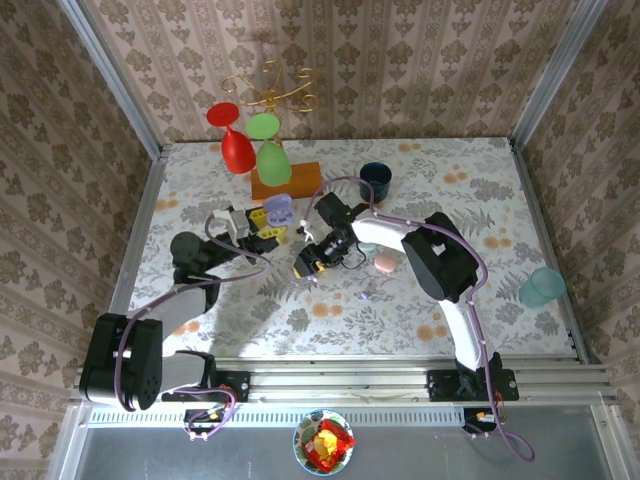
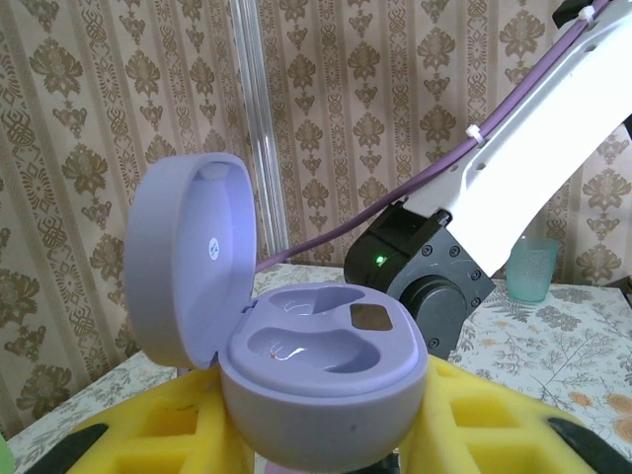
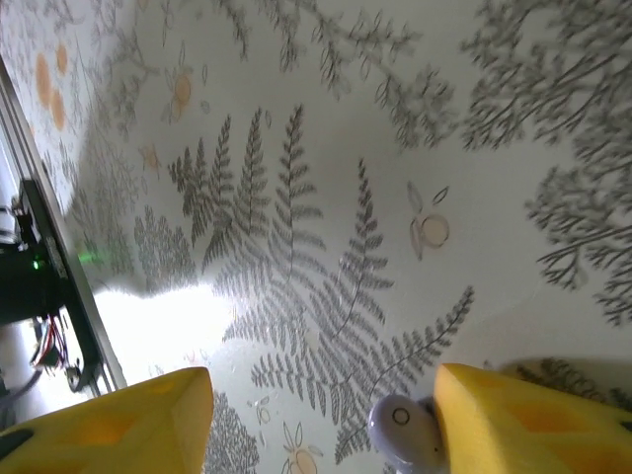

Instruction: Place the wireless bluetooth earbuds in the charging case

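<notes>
yellow foam pads of the right hand (image 3: 321, 415) stand apart, low over the middle of the table (image 1: 530, 200), with bare fern-printed surface between them. one of the wireless bluetooth earbuds (image 3: 403, 431), a small glossy pale piece, lies there touching the inner face of one pad, while the other pad is well apart from it. so i judge it is framed for a pinch but not yet held. the earbud is low and smooth, so the pads must meet it from both sides, or it may slide away along the table.

a little farther, toward the left edge, the left hand (image 1: 262, 230) is closed narrow on the charging case (image 2: 316, 395), a lilac oval. it grips the body low down between its pads. the lid is swung open and stands to one side, and the two sockets face up. both sockets look empty. i think the case is held this way to give the other hand a steady and open target, and it seems lifted off the table.

a pink case (image 1: 384, 262) lies just beside the right arm, so there is little room on that side. a teal cup (image 1: 541, 287) stands by the right edge. toward the far edge, an orange block (image 1: 285, 182), red and green glasses (image 1: 272, 162) and a dark cup (image 1: 375, 180) stand close behind the lilac case. the open room for moving is therefore the middle and the near edge.
</notes>
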Motion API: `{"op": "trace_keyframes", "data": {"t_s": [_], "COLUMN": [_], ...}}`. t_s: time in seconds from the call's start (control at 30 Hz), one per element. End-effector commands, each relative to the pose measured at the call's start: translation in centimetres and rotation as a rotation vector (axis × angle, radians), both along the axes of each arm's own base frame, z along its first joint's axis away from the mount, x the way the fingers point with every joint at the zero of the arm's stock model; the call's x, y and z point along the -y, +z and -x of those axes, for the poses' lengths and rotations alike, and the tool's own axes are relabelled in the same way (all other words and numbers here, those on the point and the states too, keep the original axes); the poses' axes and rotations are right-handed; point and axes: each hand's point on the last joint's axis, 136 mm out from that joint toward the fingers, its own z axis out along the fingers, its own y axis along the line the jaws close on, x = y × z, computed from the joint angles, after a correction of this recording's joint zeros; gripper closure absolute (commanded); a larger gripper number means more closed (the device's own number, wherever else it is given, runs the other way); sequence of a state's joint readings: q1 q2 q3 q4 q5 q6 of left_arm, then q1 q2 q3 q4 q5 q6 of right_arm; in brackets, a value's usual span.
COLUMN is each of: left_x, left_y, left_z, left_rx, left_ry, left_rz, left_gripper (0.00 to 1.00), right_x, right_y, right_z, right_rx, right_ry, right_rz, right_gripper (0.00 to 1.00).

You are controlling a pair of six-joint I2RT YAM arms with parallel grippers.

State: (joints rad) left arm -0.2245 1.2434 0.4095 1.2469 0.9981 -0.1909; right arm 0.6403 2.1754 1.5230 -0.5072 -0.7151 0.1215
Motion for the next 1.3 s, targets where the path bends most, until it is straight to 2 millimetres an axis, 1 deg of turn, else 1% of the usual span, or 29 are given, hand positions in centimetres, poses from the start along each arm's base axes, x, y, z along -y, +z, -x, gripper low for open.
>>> {"op": "trace_keyframes", "data": {"t_s": [0.0, 0.03, 0.1, 0.23, 0.33, 0.4, 0.47, 0.57, 0.63, 0.7, 0.8, 0.87, 0.97, 1.07, 1.2, 1.27], "left_x": [-0.2, -0.1, -0.1, -0.1, -0.2, -0.1, -0.2, -0.6, -1.3, -2.0, -3.5, -4.6, -6.0, -7.4, -9.2, -9.7], "left_y": [0.5, 0.5, 0.4, 0.6, 0.5, 0.6, 0.6, 0.8, 0.7, 0.6, 0.8, 1.1, 1.4, 1.4, 1.4, 1.5], "left_z": [0.3, 0.2, 0.2, 0.2, 0.2, 0.3, 0.2, -0.4, -1.3, -2.2, -3.6, -4.4, -5.4, -6.1, -6.8, -6.9], "left_rx": [0.02, 0.019, 0.016, 0.017, 0.016, 0.016, 0.017, 0.014, 0.003, -0.005, -0.016, -0.02, -0.023, -0.031, -0.037, -0.039], "left_ry": [-0.01, -0.011, -0.012, -0.015, -0.012, -0.014, -0.01, 0.031, 0.078, 0.122, 0.186, 0.226, 0.276, 0.337, 0.414, 0.429], "left_rz": [0.008, 0.007, 0.006, 0.009, 0.009, 0.01, 0.011, 0.024, 0.032, 0.039, 0.053, 0.063, 0.072, 0.086, 0.105, 0.108], "left_gripper": [0.64, 0.64, 0.64, 0.64, 0.64, 0.64, 0.64, 0.64, 0.64, 0.64, 0.65, 0.65, 0.65, 0.65, 0.65, 0.65], "right_x": [0.7, 0.7, 0.9, 1.5, 1.8, 1.8, 1.7, 1.7, 2.0, 2.4, 3.4, 4.1, 5.2, 5.7, 5.2, 4.7], "right_y": [-0.7, -0.7, -0.7, -1.3, -2.0, -2.0, -1.6, 0.0, 1.3, 2.0, 2.9, 3.3, 3.6, 3.7, 3.6, 3.5], "right_z": [1.9, 2.0, 2.1, 2.0, 1.8, 1.6, 1.3, 0.7, 0.1, -0.7, -0.7, -0.4, 0.5, 1.3, 2.4, 2.9], "right_rx": [-0.057, -0.059, -0.058, -0.043, -0.03, -0.022, -0.007, 0.052, 0.111, 0.193, 0.3, 0.357, 0.433, 0.528, 0.636, 0.673], "right_ry": [0.039, 0.043, 0.05, 0.056, 0.052, 0.05, 0.045, 0.014, -0.022, -0.054, -0.075, -0.072, -0.05, 0.014, 0.11, 0.164], "right_rz": [0.021, 0.022, 0.03, 0.071, 0.098, 0.103, 0.106, 0.102, 0.104, 0.127, 0.197, 0.269, 0.429, 0.589, 0.731, 0.786], "right_gripper": [0.45, 0.51, 0.54, 0.54, 0.5, 0.49, 0.49, 0.47, 0.45, 0.45, 0.45, 0.45, 0.46, 0.46, 0.47, 0.48]}}
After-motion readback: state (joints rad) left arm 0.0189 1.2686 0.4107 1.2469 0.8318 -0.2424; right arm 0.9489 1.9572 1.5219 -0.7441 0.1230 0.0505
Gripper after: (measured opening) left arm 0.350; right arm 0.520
